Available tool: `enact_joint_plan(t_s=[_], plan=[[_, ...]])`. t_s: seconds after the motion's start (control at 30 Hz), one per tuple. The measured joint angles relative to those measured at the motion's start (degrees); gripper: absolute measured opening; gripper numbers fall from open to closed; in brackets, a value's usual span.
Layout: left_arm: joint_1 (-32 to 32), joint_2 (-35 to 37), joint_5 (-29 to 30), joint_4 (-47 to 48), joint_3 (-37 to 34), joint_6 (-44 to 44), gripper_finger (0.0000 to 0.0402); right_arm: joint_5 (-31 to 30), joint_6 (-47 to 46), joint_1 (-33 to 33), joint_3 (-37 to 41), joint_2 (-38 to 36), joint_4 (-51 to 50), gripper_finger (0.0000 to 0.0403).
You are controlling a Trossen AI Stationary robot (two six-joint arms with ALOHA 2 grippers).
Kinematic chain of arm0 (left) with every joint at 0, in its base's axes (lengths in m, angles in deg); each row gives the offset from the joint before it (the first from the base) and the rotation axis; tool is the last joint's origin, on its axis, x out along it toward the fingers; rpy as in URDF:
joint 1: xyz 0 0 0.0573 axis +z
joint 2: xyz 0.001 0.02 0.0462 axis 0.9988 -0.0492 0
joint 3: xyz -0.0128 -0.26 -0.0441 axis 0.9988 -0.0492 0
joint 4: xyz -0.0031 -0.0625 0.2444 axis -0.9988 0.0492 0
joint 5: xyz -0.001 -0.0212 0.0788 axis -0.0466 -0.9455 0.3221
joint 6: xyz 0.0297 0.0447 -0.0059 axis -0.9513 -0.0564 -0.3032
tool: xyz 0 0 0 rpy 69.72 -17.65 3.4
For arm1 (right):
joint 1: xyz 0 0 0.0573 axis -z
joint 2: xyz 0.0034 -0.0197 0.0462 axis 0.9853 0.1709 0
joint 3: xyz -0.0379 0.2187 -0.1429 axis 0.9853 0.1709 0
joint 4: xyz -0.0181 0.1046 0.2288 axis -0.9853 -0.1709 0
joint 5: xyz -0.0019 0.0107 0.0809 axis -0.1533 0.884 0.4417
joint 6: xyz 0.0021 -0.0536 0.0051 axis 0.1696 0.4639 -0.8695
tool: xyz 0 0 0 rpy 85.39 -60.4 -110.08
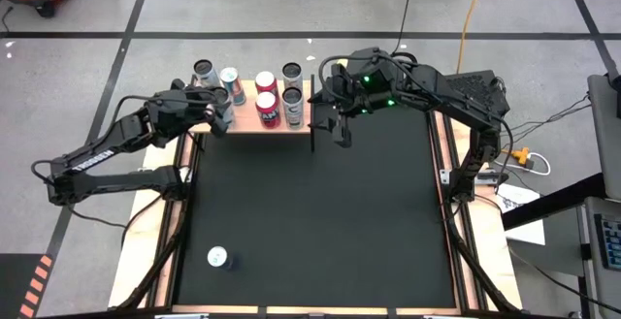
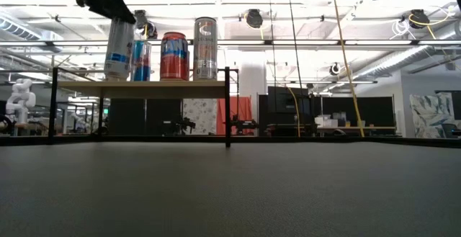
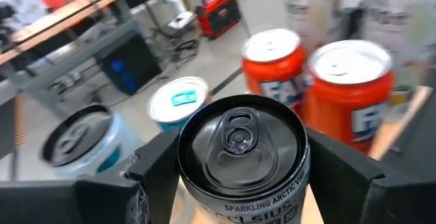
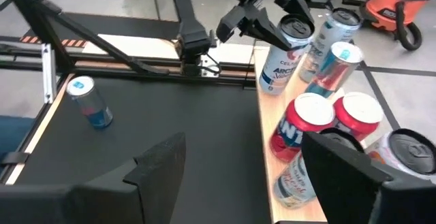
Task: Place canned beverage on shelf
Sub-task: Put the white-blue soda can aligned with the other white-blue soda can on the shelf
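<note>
The pale-tan flat wooden shelf [image 1: 254, 125] on its thin black frame is sitting at the high view's upper centre, carrying several upright cans. At its left end, the left gripper [image 1: 219, 112] is clasping a tall silver-and-white Celsius can [image 4: 281, 64], its base near the board's edge. The right gripper [image 1: 332, 125] is hanging with spread, empty fingers beside the shelf's right end, and a small blue-and-silver can [image 1: 217, 257] is standing at the lower left.

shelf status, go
Left gripper jaws around white can at shelf left end. Right gripper open, empty. One can left on mat.

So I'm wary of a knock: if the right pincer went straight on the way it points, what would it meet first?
Probably bare black mat: the right pincer is open and empty, with the shelf cans just beside its line; depth is unclear.
</note>
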Motion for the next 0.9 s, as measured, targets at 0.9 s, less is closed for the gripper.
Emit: enact_joint_plan(t_s=[0.9], plan=[[17.5,-0.4,-44.6,-0.6,0.0,-19.6,0.0259,0.0,5.2,-3.8,0.0,0.0,-2.6,0.0270]])
